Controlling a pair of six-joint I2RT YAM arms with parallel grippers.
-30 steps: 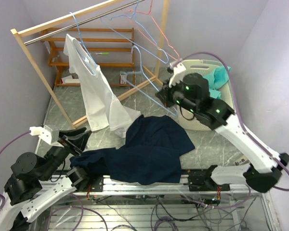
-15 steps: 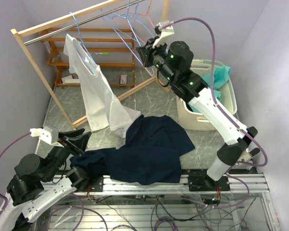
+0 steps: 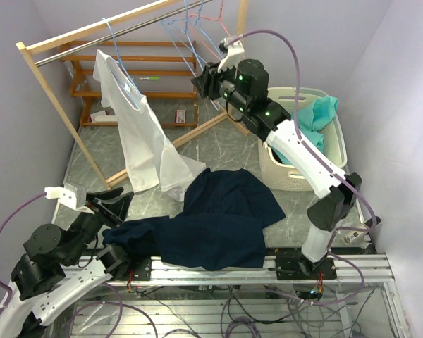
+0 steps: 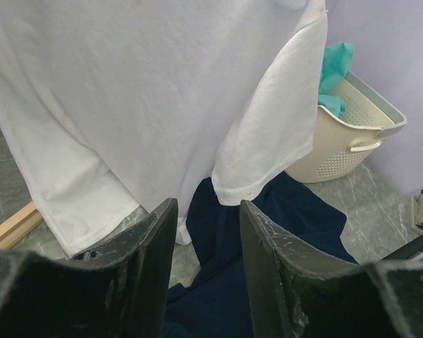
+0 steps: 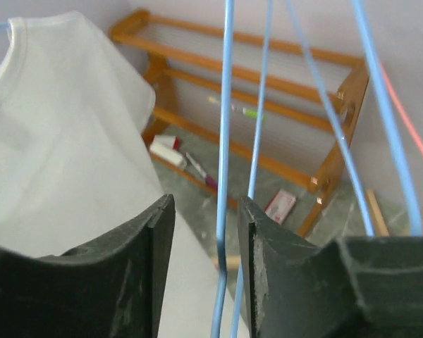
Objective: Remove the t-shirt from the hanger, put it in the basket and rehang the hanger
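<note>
While one white t-shirt (image 3: 137, 127) hangs, one basket (image 4: 331, 151)

- White t-shirt (image 3: 139, 134) hangs limp on its hanger, its hem low by the table (image 3: 218, 151).
- Light-blue wire hanger (image 3: 118, 58) is hooked on the rail (image 3: 92, 44).
- Navy t-shirt (image 3: 211, 222) lies crumpled on the table.

Left arm (image 3: 53, 278): folded low at the near left corner; left gripper (image 3: 111, 203) is pointed forward; its jaws are seen parted.
Right arm (image 3: 304, 160): extended up and far back; right gripper (image 3: 201, 79) is held high, turned leftward; its jaws are parted.
</note>
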